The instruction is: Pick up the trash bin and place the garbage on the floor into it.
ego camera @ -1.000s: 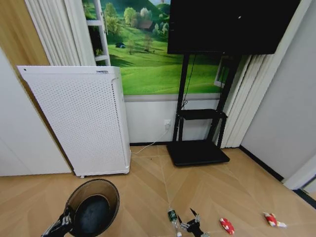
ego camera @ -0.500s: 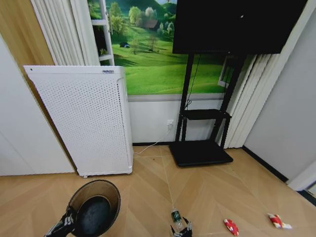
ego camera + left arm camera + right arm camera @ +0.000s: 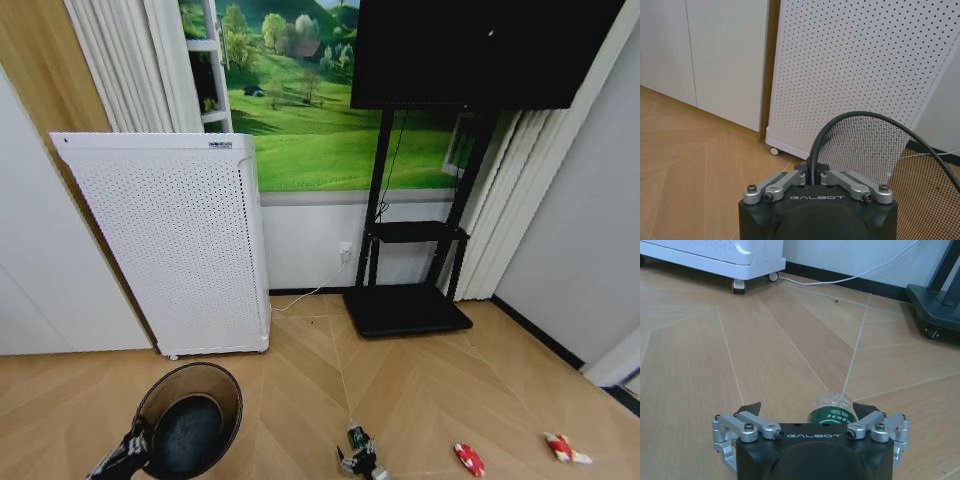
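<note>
I am standing on a wooden floor (image 3: pixel 300 380) facing a wall, with a tall white perforated appliance (image 3: pixel 170 245) at about ten o'clock and a black television stand (image 3: pixel 405 305) at about one o'clock. My left tool (image 3: pixel 810 181) is clamped shut on the rim of the trash bin (image 3: pixel 188 418), a small round black mesh basket held low at about seven o'clock, mouth facing up toward me. My right tool (image 3: pixel 807 412) is low over the floor at about six o'clock, its two fingertips spread wide on either side of the bottle (image 3: pixel 832 407), a clear plastic one with a green label lying on its side. The tips sit beside the bottle's body and do not appear to be pressing on it yet. Two crumpled red-and-white wrappers lie further right on the floor: one wrapper (image 3: pixel 467 458) at about five o'clock, the other wrapper (image 3: pixel 562 447) well beyond it, nearer four o'clock. As I judge it, the step in hand is grasping the bottle. To do it well I should keep the bottle centred between the tips, settle low enough to catch its round middle and not its upper curve, and squeeze gently, since thin plastic can crush or roll away. The bin should stay level and open, ready at my left.
</note>
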Motion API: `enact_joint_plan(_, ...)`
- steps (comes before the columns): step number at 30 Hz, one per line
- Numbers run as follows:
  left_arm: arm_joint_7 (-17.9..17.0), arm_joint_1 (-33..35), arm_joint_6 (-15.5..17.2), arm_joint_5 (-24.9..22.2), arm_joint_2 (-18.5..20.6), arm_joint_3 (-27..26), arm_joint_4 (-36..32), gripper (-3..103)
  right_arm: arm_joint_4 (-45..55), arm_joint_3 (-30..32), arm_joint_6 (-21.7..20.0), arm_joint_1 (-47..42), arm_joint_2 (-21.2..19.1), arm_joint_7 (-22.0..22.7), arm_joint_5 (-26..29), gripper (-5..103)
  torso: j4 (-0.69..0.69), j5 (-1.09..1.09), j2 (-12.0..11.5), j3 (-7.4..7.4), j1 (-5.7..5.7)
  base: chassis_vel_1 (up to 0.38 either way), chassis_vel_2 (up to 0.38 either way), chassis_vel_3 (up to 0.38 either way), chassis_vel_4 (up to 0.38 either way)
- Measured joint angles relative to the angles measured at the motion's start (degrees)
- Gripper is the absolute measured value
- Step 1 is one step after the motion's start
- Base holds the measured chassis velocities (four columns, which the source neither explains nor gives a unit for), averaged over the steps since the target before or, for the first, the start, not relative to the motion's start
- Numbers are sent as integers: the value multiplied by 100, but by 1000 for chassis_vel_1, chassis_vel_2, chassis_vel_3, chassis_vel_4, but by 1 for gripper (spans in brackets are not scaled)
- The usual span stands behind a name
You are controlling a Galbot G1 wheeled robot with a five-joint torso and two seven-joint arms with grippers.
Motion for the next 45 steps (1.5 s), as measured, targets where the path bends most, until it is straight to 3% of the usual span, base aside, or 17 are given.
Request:
enact_joint_plan(17, -19, -7, 11, -15, -9, 30, -96, 7, -428, 300, 41, 101, -20, -39, -253, 100, -1, 0, 0, 0, -1, 0, 0, 0, 0)
enact_joint_plan(18, -21, -6, 11, -42, -9, 30, -113, 7, -452, 333, 74, 97, -20, -85, -286, 90, -1, 0, 0, 0, -1, 0, 0, 0, 0)
enact_joint_plan(21, -51, -9, 15, -173, -4, 28, -147, 7, -469, 358, 98, 85, -23, -133, -315, 85, -1, 0, 0, 0, -1, 0, 0, 0, 0)
enact_joint_plan(27, -107, -64, 23, -358, 25, -35, -168, 7, -474, 449, 162, 1, -42, -276, -449, 57, -1, 0, 0, -1, -1, 0, 0, 0, 0)
enact_joint_plan(33, -132, -116, 22, -409, 41, -61, -145, 7, -781, 779, 558, 109, -28, -591, -799, 36, -1, 0, 0, -1, -2, 0, 0, 0, 0)
enact_joint_plan(36, -105, -192, -34, -301, 76, -78, -7, 7, -712, 732, 603, 113, -93, -710, -393, 30, -1, 1, 0, 0, -1, 0, 0, 0, 0)
enact_joint_plan(38, -90, -295, -64, -216, 145, -71, 163, 7, -292, 563, 539, 112, -230, -784, 203, 24, -1, 2, 0, -1, -1, 0, 0, 0, 0)
enact_joint_plan(43, -94, -518, -55, -73, 232, 36, 407, 7, 607, 327, 292, 170, -544, -821, 870, 22, 1, 3, 0, 0, -1, 0, 0, 0, 0)
enact_joint_plan(45, -169, -857, 5, -102, 303, 238, 660, 7, 1406, 242, 82, 174, -992, -809, 1287, 22, 0, 0, 0, 0, -1, 0, 0, 0, 0)
